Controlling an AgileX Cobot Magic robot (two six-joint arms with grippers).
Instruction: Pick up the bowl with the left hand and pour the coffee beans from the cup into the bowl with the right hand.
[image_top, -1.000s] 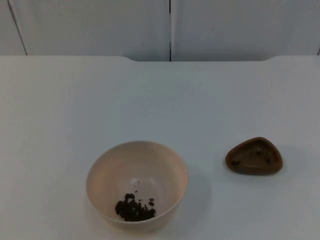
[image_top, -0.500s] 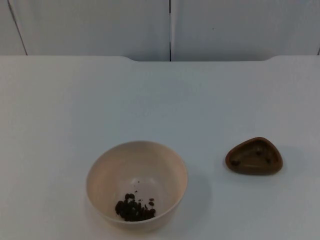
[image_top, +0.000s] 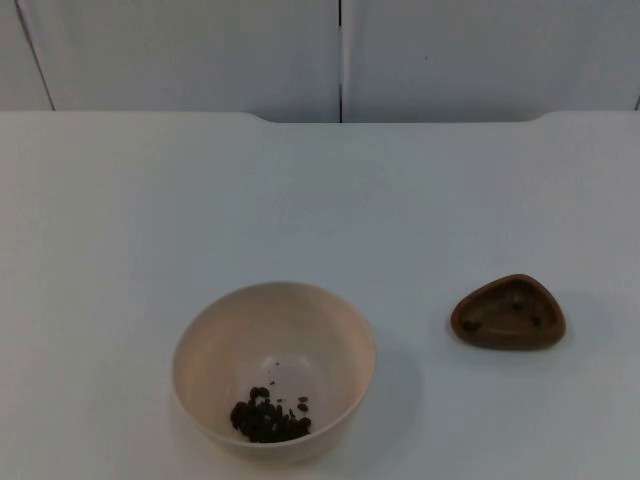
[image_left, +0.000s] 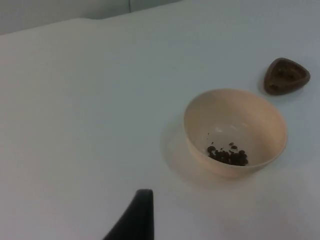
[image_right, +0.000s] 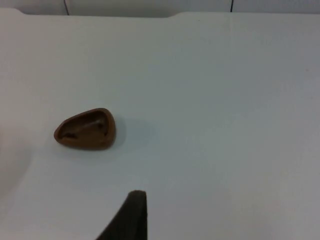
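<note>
A cream bowl (image_top: 273, 370) sits on the white table (image_top: 320, 200), near the front edge and a little to the left. A small heap of dark coffee beans (image_top: 268, 418) lies at the bottom of the bowl, on the near side. To the right of the bowl, well apart from it, sits a small brown cup (image_top: 508, 313) with a rounded three-sided shape. It stands upright, and a few dark bits show inside it. Behind the table is a grey wall (image_top: 340, 55) with a thin dark line running down it. The left wrist view looks onto the bowl (image_left: 235, 131) with its beans (image_left: 227, 155), and the brown cup (image_left: 286, 75) lies farther off. One black fingertip of the left gripper (image_left: 134, 216) shows there, above bare table and away from the bowl. The right wrist view shows the brown cup (image_right: 86, 128) alone on the table, with one black fingertip of the right gripper (image_right: 130, 215) high above the table and well away from it. Neither gripper holds anything. How wide each one is open cannot be told.
</note>
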